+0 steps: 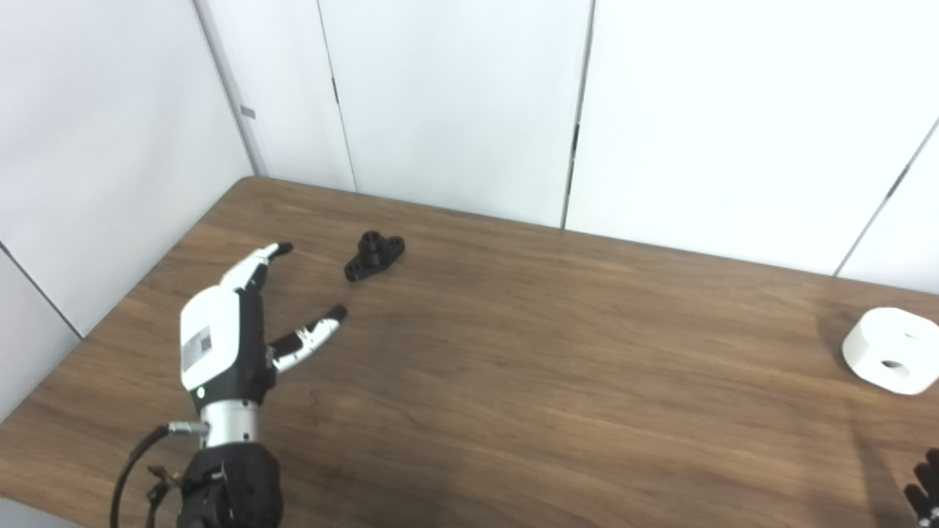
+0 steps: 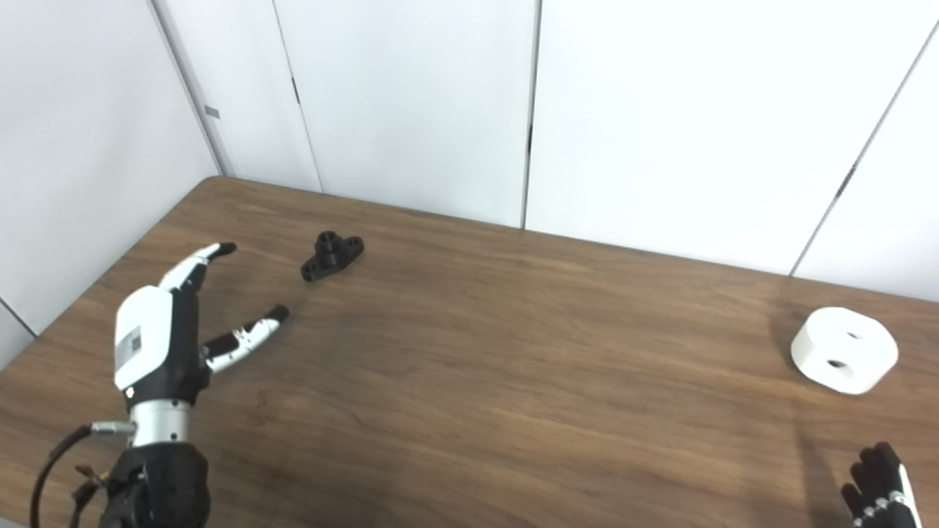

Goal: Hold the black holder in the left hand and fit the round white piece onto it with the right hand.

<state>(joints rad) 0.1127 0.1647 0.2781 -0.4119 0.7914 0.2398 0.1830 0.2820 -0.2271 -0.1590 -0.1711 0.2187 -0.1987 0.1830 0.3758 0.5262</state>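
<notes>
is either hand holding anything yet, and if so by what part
Nothing is held. The left hand is open, short of the black holder on the table. The right hand sits apart from the round white piece.

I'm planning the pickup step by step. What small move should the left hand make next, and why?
Probably reach the left hand forward and a little to the right, toward the black holder. The hand is open and empty, fingers spread, and the holder lies untouched on the table just beyond its fingertips. The round white piece sits far right, near the right hand.
</notes>
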